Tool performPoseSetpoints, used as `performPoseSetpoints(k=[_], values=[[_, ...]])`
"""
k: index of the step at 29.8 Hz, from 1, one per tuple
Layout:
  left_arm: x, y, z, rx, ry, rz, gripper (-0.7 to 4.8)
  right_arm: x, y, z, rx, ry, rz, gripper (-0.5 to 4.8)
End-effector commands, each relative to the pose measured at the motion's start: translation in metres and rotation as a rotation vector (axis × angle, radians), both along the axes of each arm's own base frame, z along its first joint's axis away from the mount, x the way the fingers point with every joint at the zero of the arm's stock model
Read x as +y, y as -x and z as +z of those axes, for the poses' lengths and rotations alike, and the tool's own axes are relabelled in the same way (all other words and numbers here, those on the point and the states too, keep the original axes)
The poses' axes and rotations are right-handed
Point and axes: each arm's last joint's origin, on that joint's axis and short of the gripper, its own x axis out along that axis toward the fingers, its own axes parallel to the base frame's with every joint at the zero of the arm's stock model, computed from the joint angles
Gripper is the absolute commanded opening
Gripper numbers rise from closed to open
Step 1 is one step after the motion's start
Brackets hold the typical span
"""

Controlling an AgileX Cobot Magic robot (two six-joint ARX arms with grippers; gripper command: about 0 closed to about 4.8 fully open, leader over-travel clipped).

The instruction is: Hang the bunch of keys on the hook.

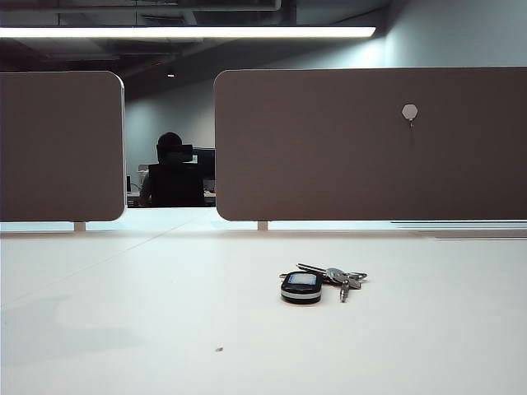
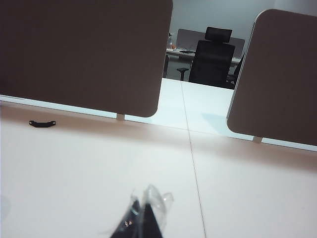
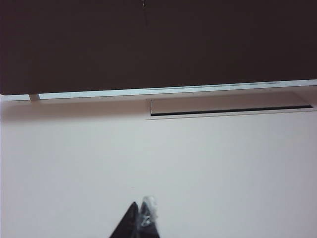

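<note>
a: item, bunch of keys (image 1: 319, 281)?
b: lower centre, flat on the table (image 1: 123, 313); hook (image 1: 409, 113) upper right, on the brown panel (image 1: 329, 148).
a: grippers?
b: left gripper (image 2: 143, 218), right gripper (image 3: 141, 218): both closed, empty, well above the table.

Brown desk panels (image 1: 370, 144), ceiling strip light (image 1: 185, 32).

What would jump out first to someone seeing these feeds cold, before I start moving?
The bunch of keys lies flat on the white table, right of centre, its black fob towards the camera. Above and beyond it, the small pale hook sits high on the right brown panel, with nothing hanging from it. Both hands are shut and hold nothing: the left hand and the right hand show only in their own wrist views, over bare table.
</note>
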Motion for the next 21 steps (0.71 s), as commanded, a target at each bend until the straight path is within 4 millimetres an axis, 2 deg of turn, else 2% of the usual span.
performPoseSetpoints(k=[1, 6, 7, 8, 9, 10, 11, 12, 13, 15, 17, 21], values=[[0.000, 0.000, 0.002, -0.008, -0.008, -0.003, -0.05, 0.000, 0.000, 0.000, -0.008, 0.002, -0.005, -0.05], [0.000, 0.000, 0.002, -0.012, -0.008, -0.003, -0.02, 0.000, 0.000, 0.002, -0.014, 0.002, -0.005, -0.05], [0.000, 0.001, 0.006, -0.021, -0.007, -0.003, 1.31, 0.000, 0.002, 0.009, -0.037, 0.001, 0.003, -0.03], [0.000, 0.002, 0.011, -0.035, -0.007, -0.005, 3.07, 0.000, 0.003, 0.015, -0.052, -0.004, 0.018, 0.18], [-0.001, 0.006, 0.024, -0.075, -0.009, -0.029, 4.79, 0.002, 0.008, 0.032, -0.087, -0.013, 0.070, 2.36], [-0.001, 0.008, 0.032, -0.095, -0.005, -0.049, 4.79, 0.002, 0.010, 0.040, -0.097, -0.015, 0.085, 3.63], [-0.003, 0.013, 0.048, -0.114, 0.021, -0.118, 4.79, 0.002, 0.015, 0.056, -0.101, -0.030, 0.112, 4.79], [-0.004, 0.016, 0.055, -0.113, 0.031, -0.157, 4.79, 0.003, 0.016, 0.064, -0.110, -0.024, 0.137, 4.79], [-0.006, 0.020, 0.071, -0.103, 0.041, -0.248, 4.79, 0.006, 0.017, 0.079, -0.129, 0.015, 0.223, 4.79], [-0.009, 0.018, 0.091, -0.092, 0.020, -0.353, 4.79, 0.009, 0.011, 0.090, -0.120, 0.119, 0.336, 4.79], [-0.010, 0.009, 0.105, -0.094, 0.004, -0.346, 4.79, 0.014, -0.001, 0.092, -0.111, 0.156, 0.393, 4.79], [-0.012, -0.013, 0.114, -0.110, -0.012, -0.414, 4.79, 0.026, -0.018, 0.097, -0.069, 0.282, 0.475, 4.79]])
